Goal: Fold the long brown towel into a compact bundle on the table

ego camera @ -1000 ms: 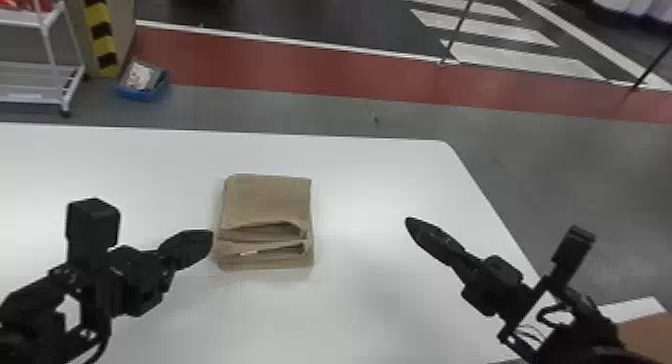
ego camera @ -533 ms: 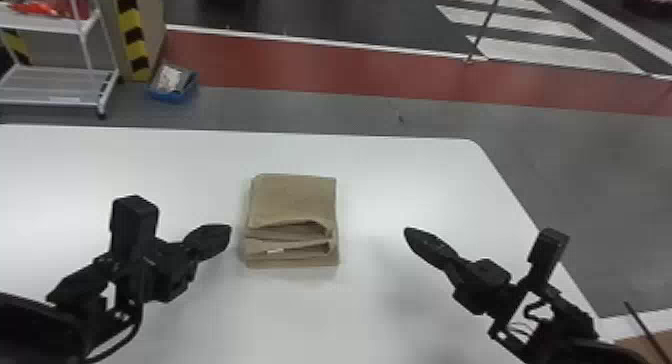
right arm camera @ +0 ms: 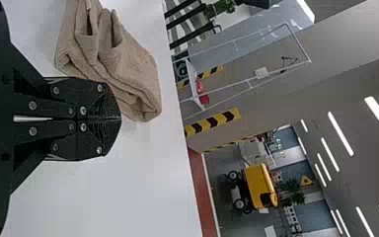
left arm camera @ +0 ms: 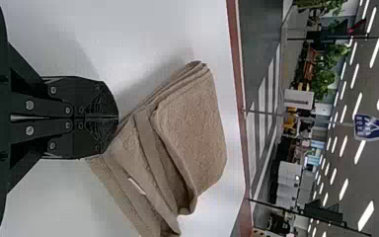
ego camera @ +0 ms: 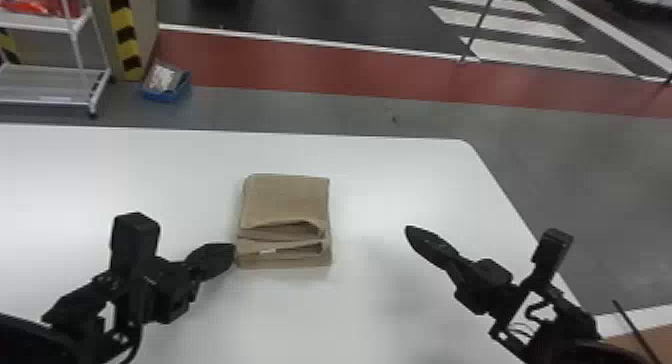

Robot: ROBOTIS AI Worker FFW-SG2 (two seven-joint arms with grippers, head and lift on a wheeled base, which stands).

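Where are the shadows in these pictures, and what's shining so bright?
Head view: a faint grey shadow on the table near the right hand, darker gaps inside the towel's folds; left wrist view: a soft shadow beside the towel, bright white ceiling lights; right wrist view: more bright ceiling lights.

Site: large indoor hall, workshop-like; I noted a red floor lane (ego camera: 300, 63); white crossing bars (ego camera: 550, 54); hazard-striped edging (right arm camera: 212, 122); ceiling strip lights (right arm camera: 340, 133); a yellow wheeled machine (right arm camera: 259, 182).

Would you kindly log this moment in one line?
towel: folded, on table; left hand: shut, beside towel; right hand: shut, right of towel
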